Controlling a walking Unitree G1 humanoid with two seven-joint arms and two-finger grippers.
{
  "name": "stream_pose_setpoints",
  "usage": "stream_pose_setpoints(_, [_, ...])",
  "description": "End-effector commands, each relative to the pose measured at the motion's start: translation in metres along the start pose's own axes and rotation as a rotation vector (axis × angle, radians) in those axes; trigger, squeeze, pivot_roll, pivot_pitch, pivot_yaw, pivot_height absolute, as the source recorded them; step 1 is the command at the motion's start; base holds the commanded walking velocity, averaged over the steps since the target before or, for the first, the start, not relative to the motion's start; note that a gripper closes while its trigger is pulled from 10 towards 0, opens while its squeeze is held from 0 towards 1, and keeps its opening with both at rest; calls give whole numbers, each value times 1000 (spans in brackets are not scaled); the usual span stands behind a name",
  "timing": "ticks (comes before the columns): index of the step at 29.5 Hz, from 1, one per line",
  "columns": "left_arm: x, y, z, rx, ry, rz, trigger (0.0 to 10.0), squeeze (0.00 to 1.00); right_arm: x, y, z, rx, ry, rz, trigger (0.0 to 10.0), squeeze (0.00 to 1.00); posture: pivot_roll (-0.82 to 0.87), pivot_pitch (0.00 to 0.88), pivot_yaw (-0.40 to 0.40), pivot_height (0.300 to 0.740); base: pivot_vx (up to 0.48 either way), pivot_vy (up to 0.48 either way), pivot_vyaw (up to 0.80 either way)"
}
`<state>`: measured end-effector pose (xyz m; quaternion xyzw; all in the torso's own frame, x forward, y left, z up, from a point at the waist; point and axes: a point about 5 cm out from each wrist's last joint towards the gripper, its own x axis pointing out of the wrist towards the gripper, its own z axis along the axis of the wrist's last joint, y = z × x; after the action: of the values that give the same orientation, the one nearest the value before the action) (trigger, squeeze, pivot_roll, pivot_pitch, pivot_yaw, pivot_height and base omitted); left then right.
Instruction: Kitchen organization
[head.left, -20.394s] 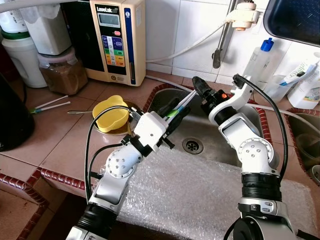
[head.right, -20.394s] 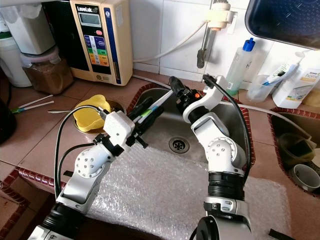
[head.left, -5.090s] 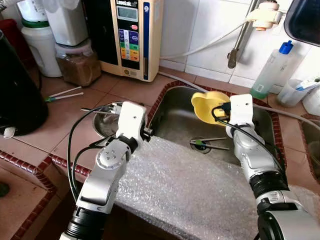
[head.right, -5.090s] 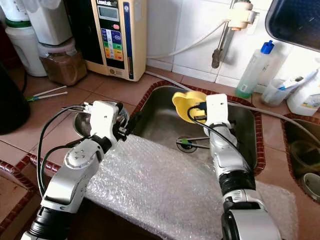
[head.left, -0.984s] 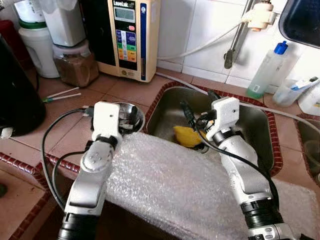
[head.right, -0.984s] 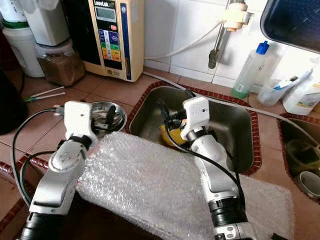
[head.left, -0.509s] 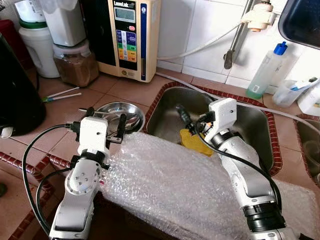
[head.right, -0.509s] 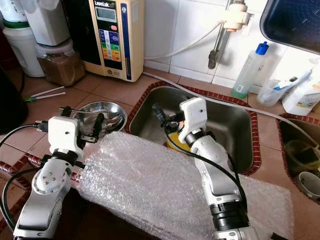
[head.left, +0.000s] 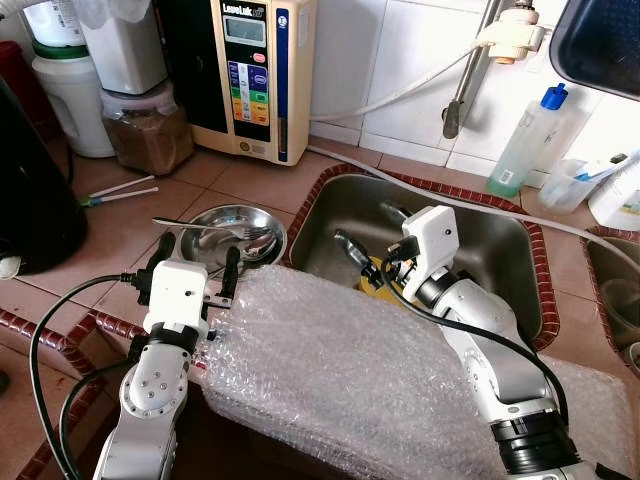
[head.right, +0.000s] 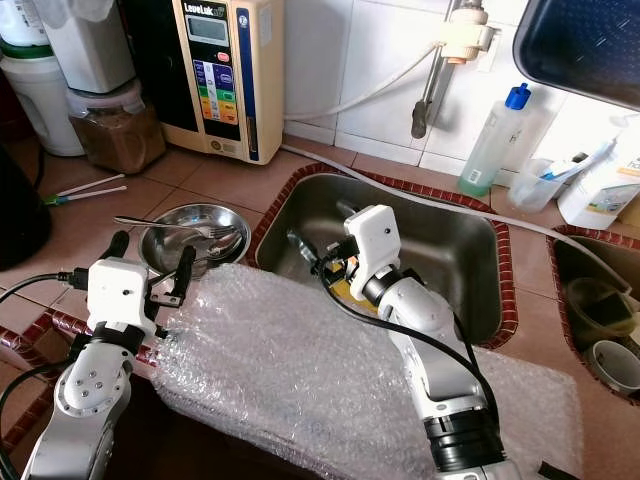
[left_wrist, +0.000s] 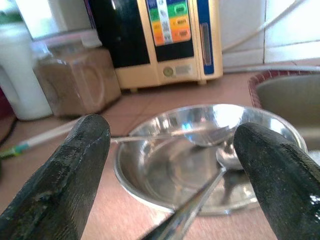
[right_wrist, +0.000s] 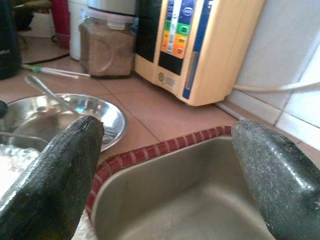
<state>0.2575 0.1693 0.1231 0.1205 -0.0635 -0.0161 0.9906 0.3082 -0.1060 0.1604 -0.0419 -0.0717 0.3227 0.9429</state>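
A steel bowl (head.left: 232, 232) holding a fork and a spoon sits on the tiled counter left of the sink (head.left: 490, 235). My left gripper (head.left: 198, 256) hovers open just in front of the bowl, with the spoon's handle between its fingers (left_wrist: 65, 175). A yellow bowl (head.left: 374, 285) lies in the sink, mostly hidden behind a large sheet of bubble wrap (head.left: 350, 370) draped over the counter's front edge. My right gripper (head.left: 366, 230) is open and empty above the sink's near left corner, just over the yellow bowl.
A cream water machine (head.left: 250, 70), a jar of brown powder (head.left: 145, 130) and a white container stand at the back left. A dark kettle (head.left: 30, 200) is far left. The tap (head.left: 460, 100) and a detergent bottle (head.left: 525, 140) stand behind the sink.
My left arm has drawn back toward the counter's front, away from the steel bowl. The right gripper has shifted slightly left and lower, and the yellow bowl is more hidden.
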Motion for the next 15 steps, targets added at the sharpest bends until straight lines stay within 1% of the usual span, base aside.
stream_pose_setpoints(1, [-2, -2, -6, -20, 39, -4, 10000, 0, -1, 1, 5, -15, -12, 14, 10000, 0, 66, 0, -50, 740, 0, 0, 0])
stream_pose_setpoints(2, [-2, -2, -7, -25, 53, -8, 10000, 0, 0, 1, 5, -16, -9, 19, 10000, 0, 65, 0, -50, 740, 0, 0, 0])
stream_pose_setpoints(3, [-2, -4, -9, -38, 68, -17, 8118, 0, 0, 1, 5, -21, -4, 24, 10000, 0, 64, 0, -50, 740, 0, 0, 0])
stream_pose_setpoints(4, [-1, -4, -10, -45, 70, -20, 8118, 0, 0, 1, 5, -24, -3, 24, 10000, 0, 64, 0, -50, 740, 0, 0, 0])
stream_pose_setpoints(6, [-1, -6, -12, -54, 81, -29, 5686, 0, 0, 2, 4, -26, 1, 24, 10000, 0, 65, 0, -50, 740, 0, 0, 0])
stream_pose_setpoints(7, [-1, -6, -14, -69, 90, -27, 4314, 0, 0, 2, 4, -27, 5, 24, 10000, 0, 65, 0, -49, 740, 0, 0, 0])
stream_pose_setpoints(8, [-1, -6, -14, -69, 90, -27, 4314, 0, 0, 2, 4, -27, 5, 24, 10000, 0, 65, 0, -49, 740, 0, 0, 0])
stream_pose_setpoints(9, [0, -7, -16, -76, 104, -35, 1176, 0, 0, 2, 3, -27, 6, 25, 10000, 0, 66, 0, -48, 740, 0, 0, 0])
stream_pose_setpoints(10, [0, -8, -18, -85, 117, -44, 0, 0, 1, 3, 3, -27, 7, 27, 10000, 0, 66, 0, -48, 740, 0, 0, 0])
stream_pose_setpoints(12, [1, -9, -19, -90, 124, -50, 0, 0, 1, 3, 3, -28, 7, 28, 10000, 0, 66, 0, -48, 740, 0, 0, 0])
stream_pose_setpoints(15, [5, -10, -20, -133, 148, -47, 0, 0, 0, 7, 3, -20, 6, 64, 10000, 0, 66, 0, -45, 740, 0, 0, 0])
